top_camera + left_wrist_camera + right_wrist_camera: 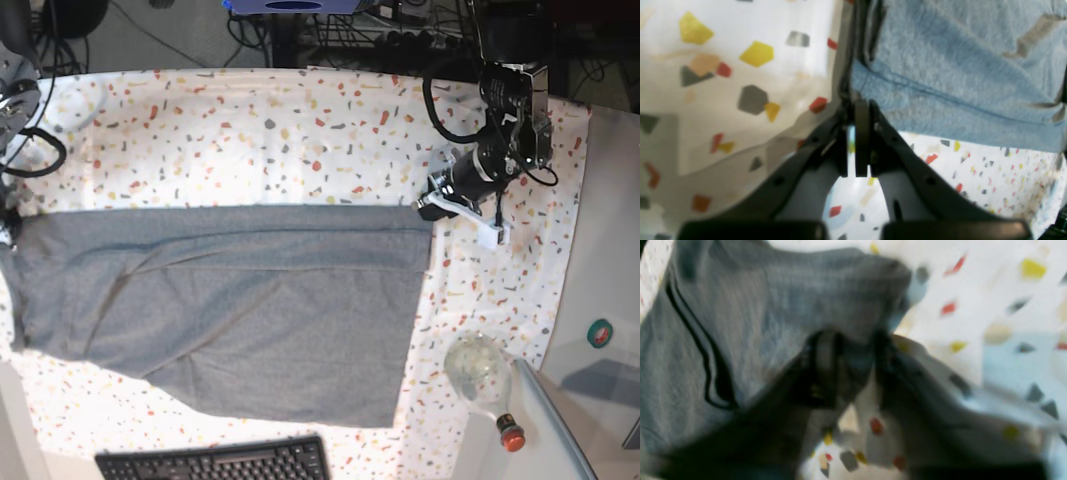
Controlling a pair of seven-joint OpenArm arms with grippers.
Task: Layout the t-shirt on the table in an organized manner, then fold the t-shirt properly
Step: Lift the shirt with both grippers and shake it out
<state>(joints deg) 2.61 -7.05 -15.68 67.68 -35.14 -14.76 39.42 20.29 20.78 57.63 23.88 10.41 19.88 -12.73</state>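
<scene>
Across the middle of the counter (300,120), a white cloth flecked with angular red, orange, yellow and grey chips, lies the t-shirt (240,300), a soft heather-grey knit folded into a broad band with a straight upper edge and a slanting, uneven lower edge. Shallow creases run diagonally through the fabric. In the base view, the left end effector (432,206) sits at the shirt's upper corner on that view's right; its wrist camera shows dark jaws pressed together, with the fuzzy, bluish-looking hem (940,100) bunched just beside the tips, and the speckled cloth lifting in a fold alongside. The right end effector (850,353) is at the shirt's far edge on the base view's left, barely seen there. Its blurred wrist view shows dark fingers (821,366) narrowed around a raised ridge of grey knit, though the blur keeps me from telling whether they grip it. A black keyboard (215,462) lies at the near edge, and a clear glass bottle with a red cap (485,378) rests on its side close by
</scene>
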